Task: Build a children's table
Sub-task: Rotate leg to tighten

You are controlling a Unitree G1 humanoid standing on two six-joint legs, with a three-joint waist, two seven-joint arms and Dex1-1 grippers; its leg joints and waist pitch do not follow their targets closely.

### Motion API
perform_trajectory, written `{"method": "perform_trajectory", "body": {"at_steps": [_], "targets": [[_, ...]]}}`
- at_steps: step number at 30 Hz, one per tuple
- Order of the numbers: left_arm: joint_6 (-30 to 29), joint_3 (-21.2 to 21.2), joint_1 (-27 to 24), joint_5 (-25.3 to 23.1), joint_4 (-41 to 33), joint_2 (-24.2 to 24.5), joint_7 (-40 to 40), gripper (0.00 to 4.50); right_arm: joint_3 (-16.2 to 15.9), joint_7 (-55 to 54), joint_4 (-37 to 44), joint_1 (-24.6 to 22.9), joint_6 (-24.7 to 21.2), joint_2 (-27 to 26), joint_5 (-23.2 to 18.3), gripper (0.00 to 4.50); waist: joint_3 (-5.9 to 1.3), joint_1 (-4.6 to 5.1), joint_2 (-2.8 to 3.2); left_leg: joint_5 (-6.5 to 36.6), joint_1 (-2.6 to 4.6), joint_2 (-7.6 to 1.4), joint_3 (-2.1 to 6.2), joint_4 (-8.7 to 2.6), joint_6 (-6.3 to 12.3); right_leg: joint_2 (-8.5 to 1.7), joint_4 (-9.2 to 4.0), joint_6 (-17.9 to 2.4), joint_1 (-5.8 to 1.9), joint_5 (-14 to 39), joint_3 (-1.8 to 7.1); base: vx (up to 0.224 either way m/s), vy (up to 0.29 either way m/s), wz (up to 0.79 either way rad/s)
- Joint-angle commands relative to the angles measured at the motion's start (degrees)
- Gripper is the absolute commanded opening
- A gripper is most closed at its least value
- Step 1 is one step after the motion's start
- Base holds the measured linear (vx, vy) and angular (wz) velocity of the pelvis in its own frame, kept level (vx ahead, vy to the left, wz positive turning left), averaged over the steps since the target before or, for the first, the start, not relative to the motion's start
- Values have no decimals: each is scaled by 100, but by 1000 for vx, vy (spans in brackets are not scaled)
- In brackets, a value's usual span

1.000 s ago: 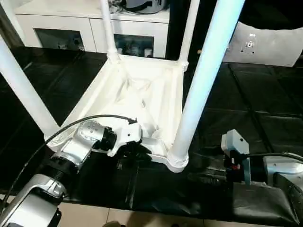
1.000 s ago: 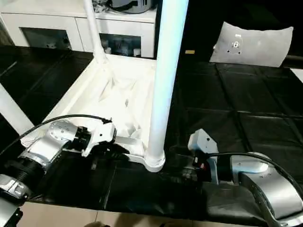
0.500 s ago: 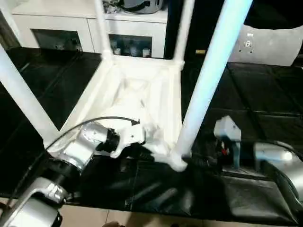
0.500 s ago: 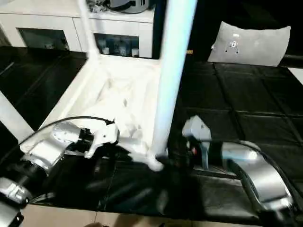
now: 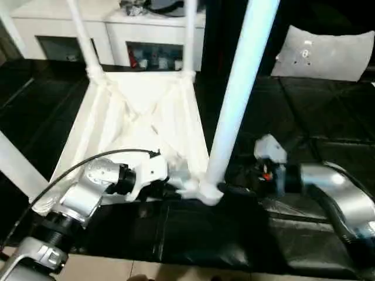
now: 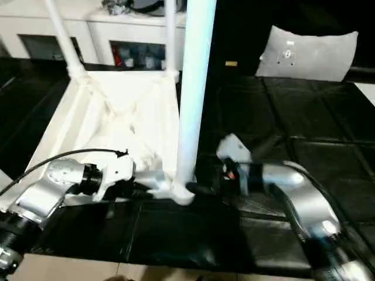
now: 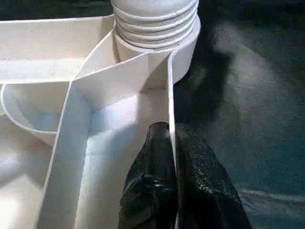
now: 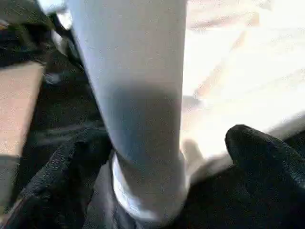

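Black floor mats (image 5: 316,117) carry the upturned children's table (image 5: 146,111); its near rim is pinched by the left gripper (image 7: 167,143), while its near-right leg (image 5: 234,99) is straddled by the wide-open right gripper (image 8: 157,157).

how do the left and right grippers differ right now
The left gripper is shut, pinching the thin rim wall of the table top; the right gripper is open wide, its fingers either side of the near leg at its base. The left one grips a flat edge; whether the right one's fingers touch the round leg cannot be told. Both work at the same near corner.
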State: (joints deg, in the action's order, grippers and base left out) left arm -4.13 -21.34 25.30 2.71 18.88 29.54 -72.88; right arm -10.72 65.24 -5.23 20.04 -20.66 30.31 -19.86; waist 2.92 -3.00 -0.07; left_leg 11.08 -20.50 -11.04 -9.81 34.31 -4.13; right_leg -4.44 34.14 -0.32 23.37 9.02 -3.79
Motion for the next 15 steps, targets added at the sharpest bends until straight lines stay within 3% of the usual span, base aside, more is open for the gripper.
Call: {"method": "perform_trajectory", "body": {"at_steps": [1, 8, 15], "targets": [[128, -205, 47, 88, -17, 5, -282, 0, -63, 249, -86, 85, 24, 29, -121, 422, -365, -19, -45, 1218, 21, -196, 28, -409, 280, -337, -383, -1184, -287, 1786, 242, 0, 0, 0], [380, -257, 200, 80, 98, 63, -718, 0, -304, 1192, -698, 414, 138, 9, -181, 360, -369, -111, -65, 1213, 28, -197, 14, -401, 246, -354, -382, -1176, -288, 1918, 235, 0, 0, 0], [411, -237, 274, 74, 164, 51, -844, 0, -525, 1550, -1202, 667, 509, -47, 94, 290, -376, -198, -63, 1145, 45, -210, 7, -404, 195, -356, -366, -1199, -273, 1844, 241, 0, 0, 0]]}}
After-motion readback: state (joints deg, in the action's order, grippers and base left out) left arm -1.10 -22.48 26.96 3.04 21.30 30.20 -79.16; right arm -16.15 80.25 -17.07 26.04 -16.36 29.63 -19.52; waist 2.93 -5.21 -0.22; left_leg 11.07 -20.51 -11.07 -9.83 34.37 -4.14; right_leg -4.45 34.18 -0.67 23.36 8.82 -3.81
